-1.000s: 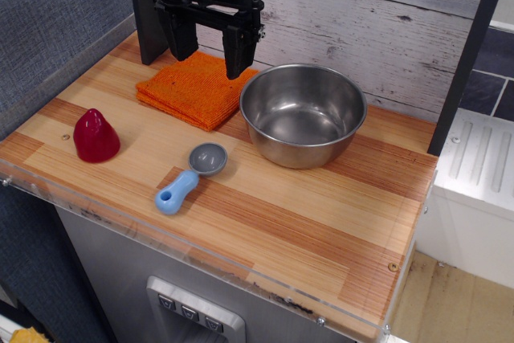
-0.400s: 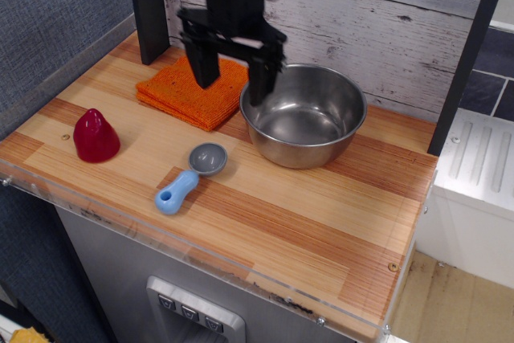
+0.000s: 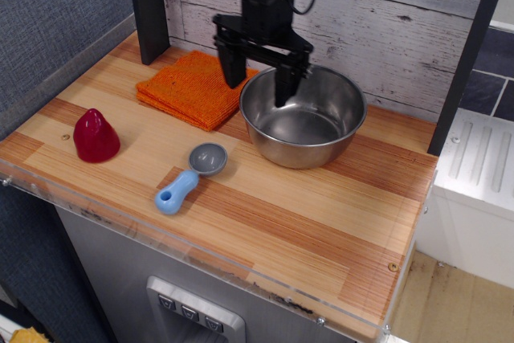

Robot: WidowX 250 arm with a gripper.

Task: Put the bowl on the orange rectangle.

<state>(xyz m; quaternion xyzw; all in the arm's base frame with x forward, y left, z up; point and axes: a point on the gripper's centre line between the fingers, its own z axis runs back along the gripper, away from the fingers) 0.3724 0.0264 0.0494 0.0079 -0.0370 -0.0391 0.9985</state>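
Approach phase of the pick. My gripper (image 3: 259,84) hangs with its jaws spread wide and nothing between them, straddling the near-left part of the bowl's rim: one finger appears to sit over the hollow of the bowl (image 3: 303,115), the other outside it, over the gap toward the orange rectangle (image 3: 190,87). Whether either finger touches the steel I cannot tell from this single view.

Position of the bowl: upright on the wooden counter (image 3: 265,222), mouth facing up, standing just beside the right-hand corner of the orange rectangle, perhaps touching it. It is not yet on the cloth.

Axes: the bowl is round, so it has no long axis in plan and any point of the rim serves for a pinch. The cloth lies flat, its long axis running roughly from the back left toward the front right, one corner pointing at the bowl.

Next move, as I judge it: lower until the wall sits between the fingers, close on the rim, lift, and carry a short way left over the cloth.
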